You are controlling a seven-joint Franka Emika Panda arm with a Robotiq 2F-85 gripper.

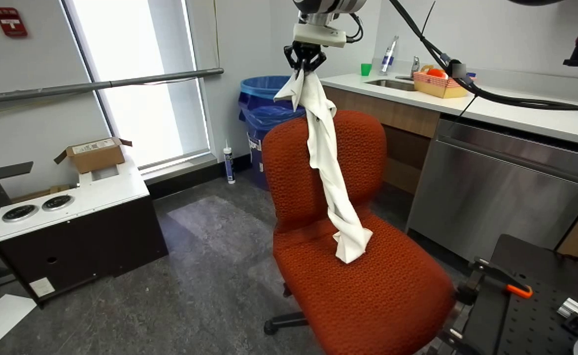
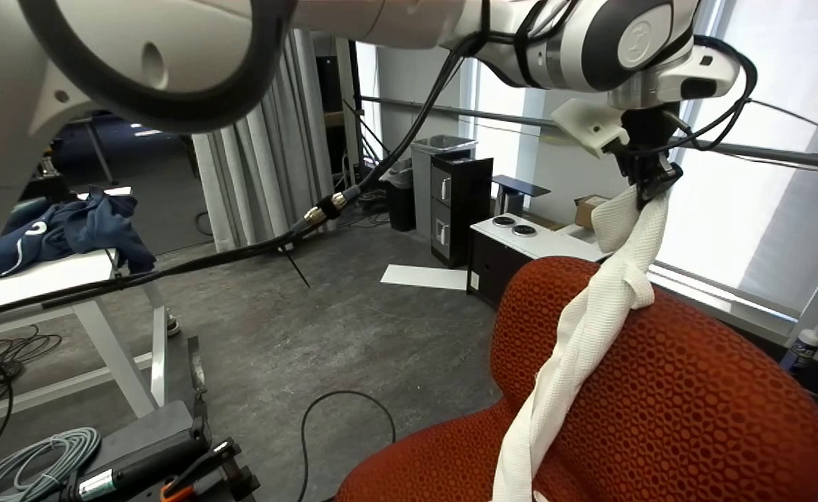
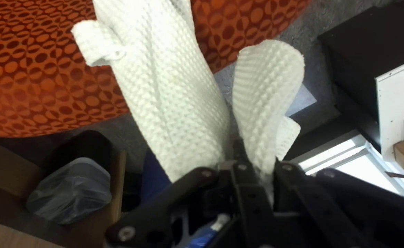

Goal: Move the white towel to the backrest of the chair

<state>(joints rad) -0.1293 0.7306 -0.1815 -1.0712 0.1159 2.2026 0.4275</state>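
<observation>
Away from towel (image 1: 324, 148), illegible box label (image 1: 93, 146).

Nothing legible; print on cardboard box (image 1: 99, 159), floor tube (image 1: 228, 165), red wall unit (image 1: 11, 22) too small.

Downward fingers (image 3: 250, 201), close together

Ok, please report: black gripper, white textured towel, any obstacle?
Gripper shut on towel. Towel hangs in front of orange fabric backrest, lower end on seat. No obstacle seen.
</observation>
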